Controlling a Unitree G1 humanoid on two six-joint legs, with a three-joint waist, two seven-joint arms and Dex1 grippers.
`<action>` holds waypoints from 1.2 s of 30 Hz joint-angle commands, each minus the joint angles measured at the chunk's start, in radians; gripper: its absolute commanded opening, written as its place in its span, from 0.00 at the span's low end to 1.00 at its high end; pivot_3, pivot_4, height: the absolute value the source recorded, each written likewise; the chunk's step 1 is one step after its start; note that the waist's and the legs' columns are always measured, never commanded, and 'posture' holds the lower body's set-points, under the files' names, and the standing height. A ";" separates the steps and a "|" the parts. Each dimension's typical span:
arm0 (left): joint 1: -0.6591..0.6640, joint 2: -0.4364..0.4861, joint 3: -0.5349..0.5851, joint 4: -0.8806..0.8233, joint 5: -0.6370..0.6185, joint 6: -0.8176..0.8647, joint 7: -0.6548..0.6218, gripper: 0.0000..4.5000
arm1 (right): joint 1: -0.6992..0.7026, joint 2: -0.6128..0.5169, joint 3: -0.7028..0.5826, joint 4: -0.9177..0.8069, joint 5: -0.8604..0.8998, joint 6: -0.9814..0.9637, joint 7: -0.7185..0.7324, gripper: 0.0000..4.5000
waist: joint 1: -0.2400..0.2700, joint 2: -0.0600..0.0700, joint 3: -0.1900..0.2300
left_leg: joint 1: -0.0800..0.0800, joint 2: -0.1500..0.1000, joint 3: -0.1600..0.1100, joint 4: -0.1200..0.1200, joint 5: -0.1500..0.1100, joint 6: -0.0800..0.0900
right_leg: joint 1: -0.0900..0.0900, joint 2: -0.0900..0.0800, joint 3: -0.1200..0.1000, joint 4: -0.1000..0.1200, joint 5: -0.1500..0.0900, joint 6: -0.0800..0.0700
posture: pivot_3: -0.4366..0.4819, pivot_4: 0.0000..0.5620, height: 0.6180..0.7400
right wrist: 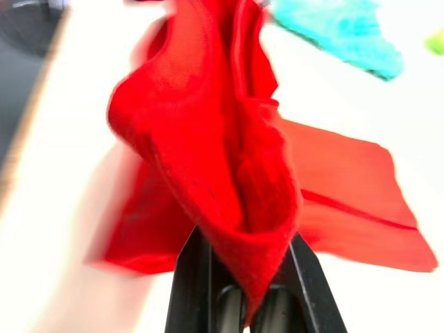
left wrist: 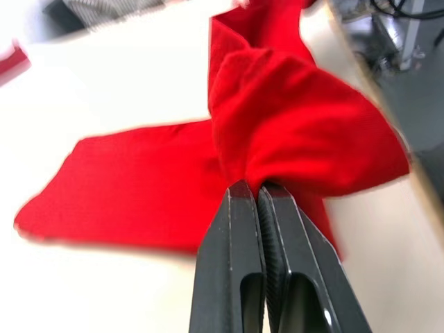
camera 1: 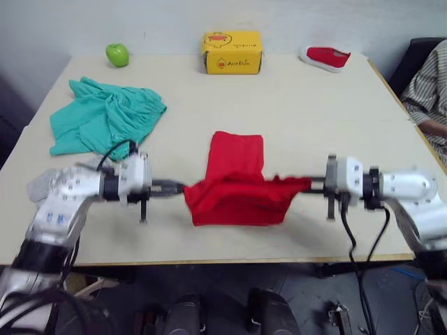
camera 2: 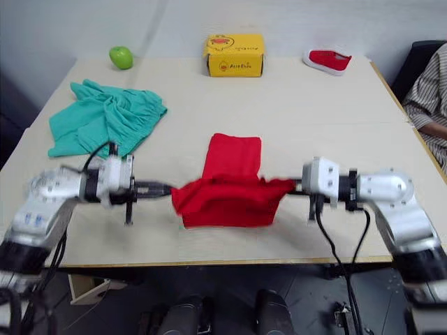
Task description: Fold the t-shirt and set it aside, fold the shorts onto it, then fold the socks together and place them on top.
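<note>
Two grippers pinch the t-shirt (camera 1: 235, 183) from opposite ends near the table's (camera 1: 314, 112) front edge. At 9 o'clock of the shirt, the left gripper (camera 1: 180, 187) has its fingers (left wrist: 244, 229) pressed tight together on a bunched corner of red cloth. At 3 o'clock, the right gripper (camera 1: 304, 184) is likewise clamped on the other corner, the fabric draped over and between its fingers (right wrist: 195, 277). The shirt's near part is lifted and stretched between the two, while a narrower folded strip lies flat on the table, running toward 12 o'clock.

Farther off, at about 10 o'clock from the shirt, the shorts (camera 1: 105, 115) lie crumpled and well apart from it. A bit of grey cloth, perhaps the socks (camera 1: 40, 185), shows beside the left arm, at 9 o'clock. Along the far edge sit an apple (camera 1: 117, 54) at 11 o'clock, a yellow box (camera 1: 232, 51) at 12 and a red shoe (camera 1: 325, 58) at 1 o'clock. A person's striped sleeve (camera 1: 426, 87) shows at the table's right side.
</note>
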 commanded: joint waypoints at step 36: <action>-0.570 -0.391 0.269 0.994 0.283 -0.104 0.568 0.78 | -0.622 0.430 -0.134 1.141 -0.360 -0.194 -0.605 0.84 | -0.054 -0.001 0.000 | -0.021 -0.005 0.000 0.001 0.012 -0.004 | -0.019 -0.002 -0.001 0.010 0.001 0.002 | 0.48 0.27 1.00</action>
